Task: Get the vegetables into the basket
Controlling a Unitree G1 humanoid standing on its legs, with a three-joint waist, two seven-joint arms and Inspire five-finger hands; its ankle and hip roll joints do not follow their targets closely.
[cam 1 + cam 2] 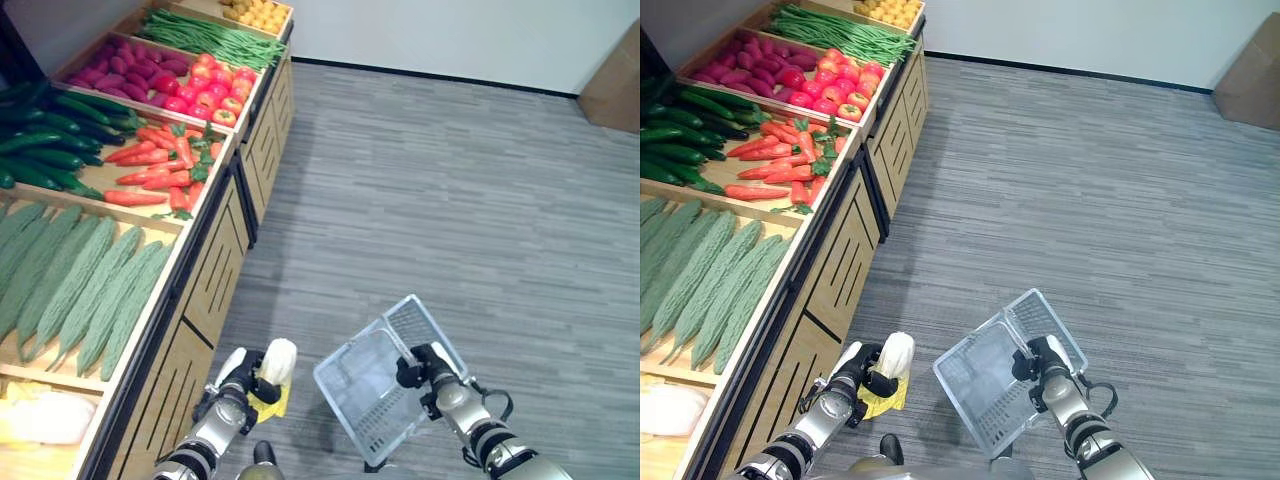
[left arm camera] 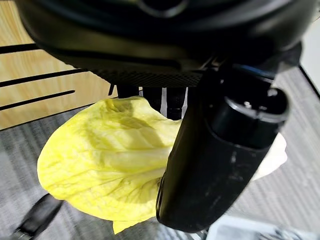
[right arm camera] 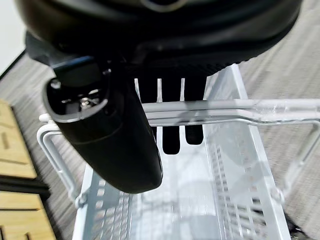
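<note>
Right hand (image 1: 425, 365) is gripping the handle of the basket (image 1: 365, 395), nothing visible inside. Left hand (image 1: 240, 385) is clutching a cabbage (image 1: 278, 362); its base is hidden.

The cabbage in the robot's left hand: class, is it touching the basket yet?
Apart. The left eye view shows bare floor between the cabbage, gripped by the left hand, and the basket the right hand holds.

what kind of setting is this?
Likely a mock grocery produce aisle: a wooden display stand with sorted bins of carrots, cucumbers and tomatoes, and a white shopping basket held by the right hand.
</note>
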